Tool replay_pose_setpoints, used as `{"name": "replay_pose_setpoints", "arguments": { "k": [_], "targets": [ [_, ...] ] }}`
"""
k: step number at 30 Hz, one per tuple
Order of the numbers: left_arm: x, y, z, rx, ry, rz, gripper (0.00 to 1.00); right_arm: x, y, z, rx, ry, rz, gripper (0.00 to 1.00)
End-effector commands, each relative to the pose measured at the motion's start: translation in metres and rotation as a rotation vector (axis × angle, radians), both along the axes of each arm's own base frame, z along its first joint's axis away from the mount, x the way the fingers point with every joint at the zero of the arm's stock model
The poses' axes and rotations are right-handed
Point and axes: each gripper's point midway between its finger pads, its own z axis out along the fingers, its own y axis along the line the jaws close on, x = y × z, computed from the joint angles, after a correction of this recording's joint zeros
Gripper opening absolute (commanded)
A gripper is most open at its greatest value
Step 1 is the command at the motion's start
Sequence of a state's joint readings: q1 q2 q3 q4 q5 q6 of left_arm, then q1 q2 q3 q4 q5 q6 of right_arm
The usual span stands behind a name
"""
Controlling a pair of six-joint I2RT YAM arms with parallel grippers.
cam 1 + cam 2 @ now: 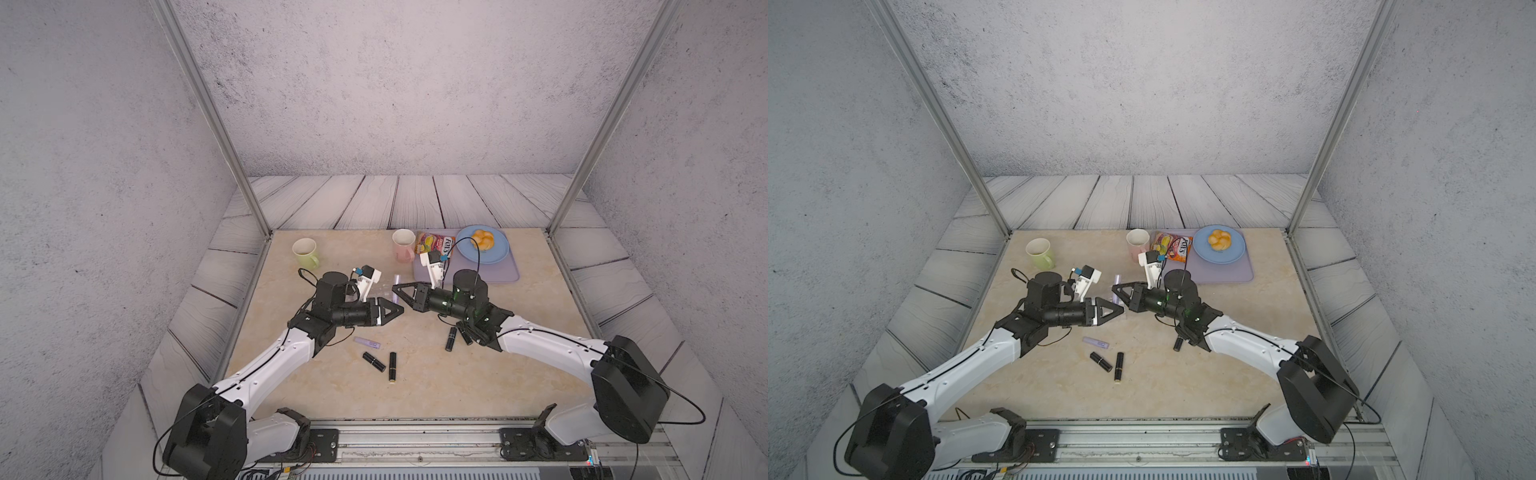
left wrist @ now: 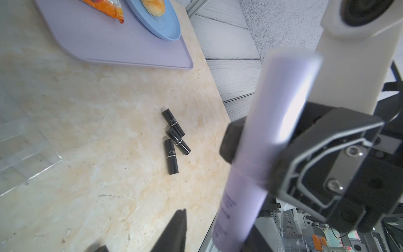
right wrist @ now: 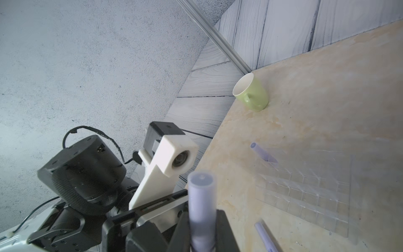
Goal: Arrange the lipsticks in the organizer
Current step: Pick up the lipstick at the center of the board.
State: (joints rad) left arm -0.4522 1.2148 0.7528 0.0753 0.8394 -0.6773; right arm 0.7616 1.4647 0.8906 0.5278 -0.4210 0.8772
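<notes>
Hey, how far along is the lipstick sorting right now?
One lilac lipstick already stands tilted in the organizer. The right pincer grips a second lilac lipstick. Left lying on the table: a third lilac tube and five black lipsticks, two mid-table, three clustered together.

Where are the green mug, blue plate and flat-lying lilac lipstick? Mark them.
green mug (image 1: 309, 259): a top view, wall.
blue plate (image 1: 500, 250): a top view, bare rim.
flat lilac lipstick (image 1: 368, 342): a top view, mid-tube.

Arms angled inward, right jaws clamped
</notes>
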Motion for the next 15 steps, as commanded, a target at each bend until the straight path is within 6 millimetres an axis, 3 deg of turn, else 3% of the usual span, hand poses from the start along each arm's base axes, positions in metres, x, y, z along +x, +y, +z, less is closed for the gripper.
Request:
{"name": "replay_pose_setpoints", "arguments": {
  "k": [1, 6, 8, 11, 13, 15],
  "targets": [
    [0.008, -0.004, 0.024, -0.018, -0.08, -0.008, 0.33, -0.009, 0.007, 0.015, 0.058, -0.017, 0.052, 0.08],
    [0.009, 0.001, 0.02, 0.041, -0.128, -0.003, 0.13, -0.007, 0.006, 0.016, 0.063, 0.01, 0.04, 0.14],
    [0.01, 0.008, 0.013, 0.111, -0.161, 0.012, 0.0, -0.003, 0.003, 0.015, 0.068, 0.037, 0.014, 0.24],
    [0.01, 0.023, 0.005, 0.237, -0.228, 0.046, 0.0, 0.009, -0.007, 0.01, 0.068, 0.123, -0.026, 0.43],
    [0.008, 0.031, 0.007, 0.298, -0.29, 0.057, 0.0, 0.017, -0.012, 0.0, 0.007, 0.222, -0.032, 0.46],
    [0.007, 0.035, 0.009, 0.331, -0.324, 0.062, 0.0, 0.014, -0.007, 0.001, -0.079, 0.254, 0.017, 0.46]
  ]
}}
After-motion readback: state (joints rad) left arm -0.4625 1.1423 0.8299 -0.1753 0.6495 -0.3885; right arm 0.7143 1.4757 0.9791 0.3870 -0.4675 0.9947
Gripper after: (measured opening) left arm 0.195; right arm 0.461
